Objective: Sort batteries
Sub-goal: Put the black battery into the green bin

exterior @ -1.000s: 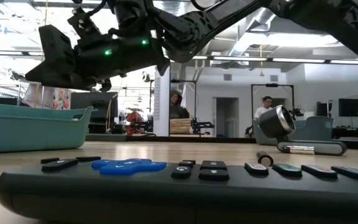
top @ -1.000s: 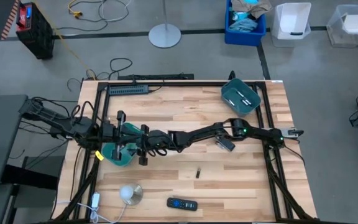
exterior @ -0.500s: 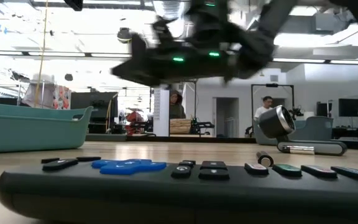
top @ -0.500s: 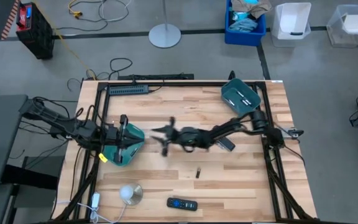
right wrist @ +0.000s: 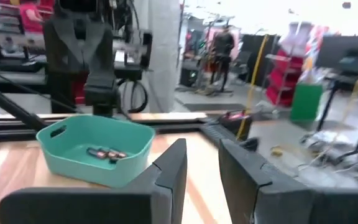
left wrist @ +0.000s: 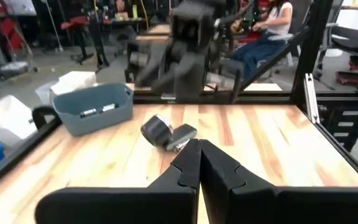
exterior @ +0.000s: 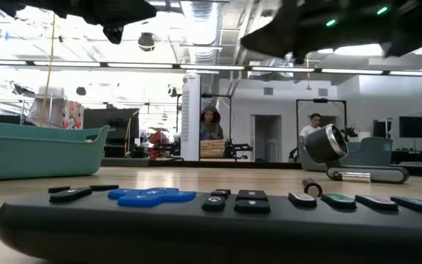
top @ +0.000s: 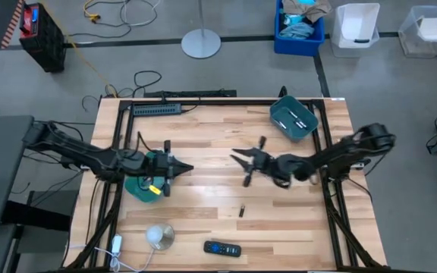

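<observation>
One loose battery point(top: 242, 211) lies on its side on the wood near the table's middle; it also shows in the low view point(exterior: 311, 187). More batteries lie in the teal bin point(top: 294, 120) at the far right corner, and a few batteries point(right wrist: 106, 153) lie in the teal bin point(top: 141, 186) at the left. My left gripper point(top: 182, 168) hovers just right of that left bin, shut and empty, its fingers point(left wrist: 199, 167) closed together. My right gripper point(top: 236, 157) hangs over the table's middle, pointing left, open with a narrow gap point(right wrist: 202, 163), holding nothing.
A black remote point(top: 222, 248) lies near the near edge and fills the low view's foreground point(exterior: 211, 220). A white dome on a disc point(top: 158, 236) sits at the near left. A black cylinder point(left wrist: 159, 130) lies by the right arm. Black frame rails point(top: 226, 102) border the table.
My right gripper has drawn back from over the left teal bin toward the table's right, quickly enough to blur, and now hangs over the table's middle. My left gripper has stayed by the left bin and now points toward the table's right.
</observation>
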`<move>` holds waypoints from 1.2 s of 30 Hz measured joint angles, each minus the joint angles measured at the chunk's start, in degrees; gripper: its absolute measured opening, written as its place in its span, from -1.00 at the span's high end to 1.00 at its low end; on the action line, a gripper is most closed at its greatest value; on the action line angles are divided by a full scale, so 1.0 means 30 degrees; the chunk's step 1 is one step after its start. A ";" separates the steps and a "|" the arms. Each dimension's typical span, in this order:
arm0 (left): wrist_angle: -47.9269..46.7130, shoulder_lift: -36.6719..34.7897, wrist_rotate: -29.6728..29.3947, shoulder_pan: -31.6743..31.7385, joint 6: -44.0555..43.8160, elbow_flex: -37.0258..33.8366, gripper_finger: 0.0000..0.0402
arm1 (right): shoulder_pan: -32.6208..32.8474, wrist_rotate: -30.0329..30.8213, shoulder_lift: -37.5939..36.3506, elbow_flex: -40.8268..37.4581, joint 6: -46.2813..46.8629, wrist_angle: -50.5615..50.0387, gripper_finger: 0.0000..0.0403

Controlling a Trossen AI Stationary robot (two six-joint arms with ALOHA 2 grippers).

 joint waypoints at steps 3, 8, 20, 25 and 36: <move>-0.0077 0.1126 0.0052 0.0170 -0.0566 0.0402 1.00 | 0.0956 0.1561 -0.2410 -0.1147 -0.1467 -0.0537 0.46; -0.0014 0.3892 0.0067 0.0196 -0.0501 0.1463 0.95 | 0.2481 0.3745 -0.6138 -0.2135 -0.3132 -0.2117 0.46; -0.1005 1.2853 0.1971 0.0682 -0.0394 0.7721 0.62 | 0.4526 0.6376 -0.9474 -0.2416 -0.3403 -0.5636 0.46; -0.4356 1.6135 0.2005 0.0925 -0.1701 1.1282 0.61 | 0.4532 0.6376 -0.9454 -0.2416 -0.3101 -0.5709 0.46; -0.4780 1.9470 0.0531 0.0682 -0.5822 1.4328 0.57 | 0.6458 0.9042 -1.0351 -0.2416 -0.4250 -0.5803 0.46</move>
